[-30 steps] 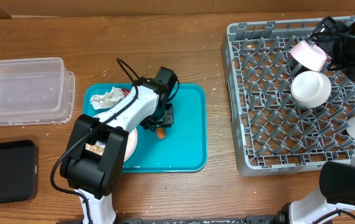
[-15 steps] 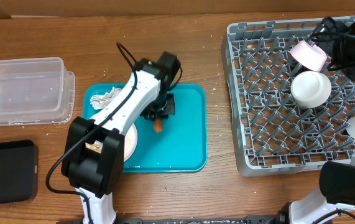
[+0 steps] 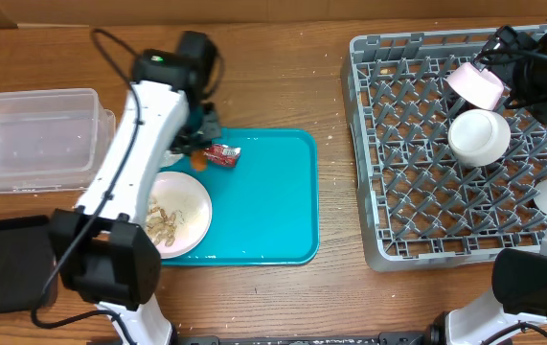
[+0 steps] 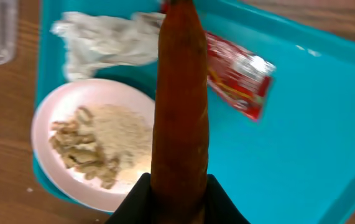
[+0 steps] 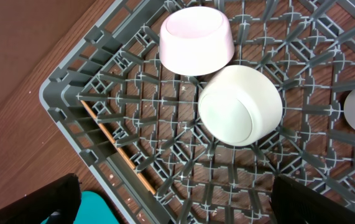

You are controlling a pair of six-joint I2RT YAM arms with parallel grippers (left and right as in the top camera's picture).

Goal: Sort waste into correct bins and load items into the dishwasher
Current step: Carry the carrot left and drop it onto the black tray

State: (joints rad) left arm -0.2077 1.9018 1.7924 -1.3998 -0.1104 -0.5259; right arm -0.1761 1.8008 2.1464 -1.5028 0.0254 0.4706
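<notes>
On the wooden table [image 3: 283,67], the left gripper [image 3: 196,132], clamped on an orange food piece [image 4: 178,112], has lifted off the teal tray [image 3: 273,211]. It has swung to the tray's 11 o'clock corner near the clear container [image 3: 34,134], so binning looks next. At 3 o'clock, the right gripper [image 5: 174,196] hangs with its jaws apart over the dish rack [image 3: 355,105].

No words, numbers or brand names can be read in any view. The only print is on the red packet [image 4: 240,79], which lies on the far part of the teal tray [image 4: 326,130]. It carries yellow and white marks, but they are too blurred to tell any letters.
</notes>
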